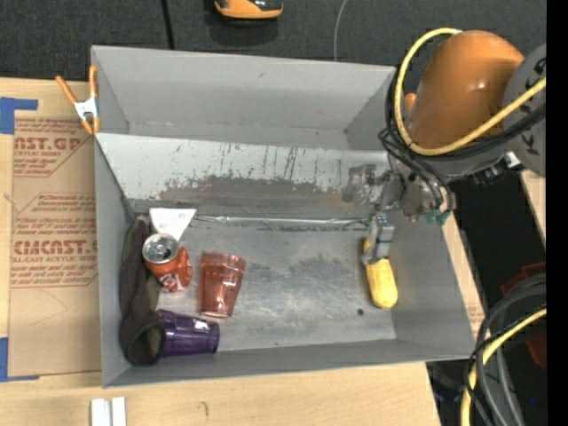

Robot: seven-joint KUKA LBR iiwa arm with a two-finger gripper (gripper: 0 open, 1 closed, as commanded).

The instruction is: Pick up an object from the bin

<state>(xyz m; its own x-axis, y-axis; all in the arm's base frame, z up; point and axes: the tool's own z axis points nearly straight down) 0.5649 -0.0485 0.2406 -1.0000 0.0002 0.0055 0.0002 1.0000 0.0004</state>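
Yellow piece (382,284): smooth, elongated and rounded like a small banana, lying on the right side of the bin floor, well apart from the other things.
Purple cup (188,335): translucent plastic, on its side at the near left corner, its mouth against the dark cloth.
Dark cloth (138,300): soft, limp strip along the left wall.
Red cup (220,284): translucent ribbed plastic, just beside the can.
Can (167,263): red metal cylinder with a silver top.
White card (172,220): flat triangle behind the can.
Gripper (380,236): grey metal, hanging over the far end of the yellow piece; whether wide or narrow cannot be told.
Bin (240,96): grey sheet metal, scuffed, with sloping walls.
Orange cover (461,87): glossy dome on the wrist, ringed by yellow cable.
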